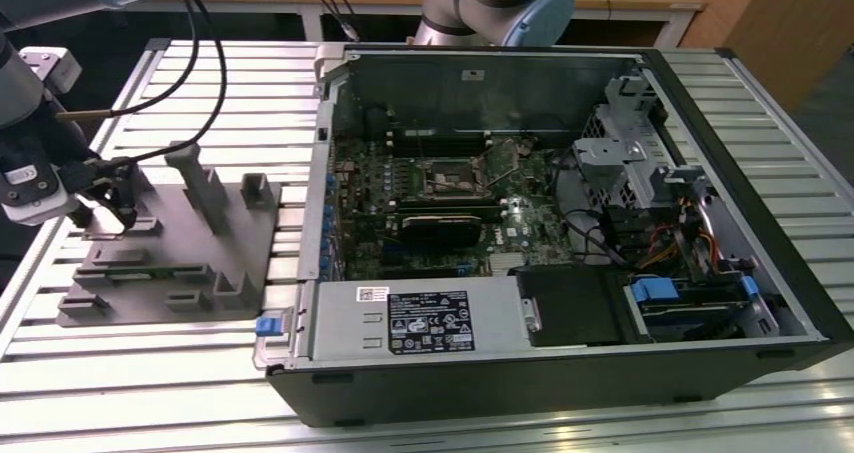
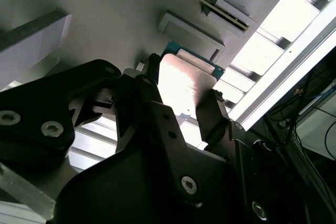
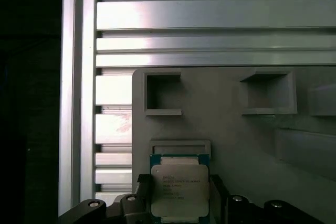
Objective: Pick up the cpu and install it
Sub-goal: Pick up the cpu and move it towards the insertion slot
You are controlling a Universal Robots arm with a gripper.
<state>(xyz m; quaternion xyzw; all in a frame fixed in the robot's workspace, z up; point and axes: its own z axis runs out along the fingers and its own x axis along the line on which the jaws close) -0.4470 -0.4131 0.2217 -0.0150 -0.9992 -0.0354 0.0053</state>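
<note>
The cpu [image 3: 179, 190] is a small square chip with a pale metal top and a green edge. It sits between my two black fingers, at the grey plastic tray [image 3: 252, 140], beside a shallow rectangular recess. In both wrist views the fingers [image 2: 214, 109] press against its opposite sides, so my gripper [image 2: 184, 95] is shut on the cpu [image 2: 185, 80]. I cannot tell whether the chip rests on the tray or is just off it. In the exterior view my gripper [image 1: 114, 218] hangs over the tray [image 1: 174, 263] at the view's left. The socket frame [image 1: 447, 178] lies on the motherboard inside the open computer case.
The open computer case [image 1: 561, 373] lies on its side on the slatted aluminium table [image 1: 174, 393], to the exterior view's right of the tray. Upright posts [image 1: 200, 188] rise from the tray beside my gripper. Black cables [image 1: 200, 63] hang above. A black heatsink [image 1: 441, 228] sits below the socket.
</note>
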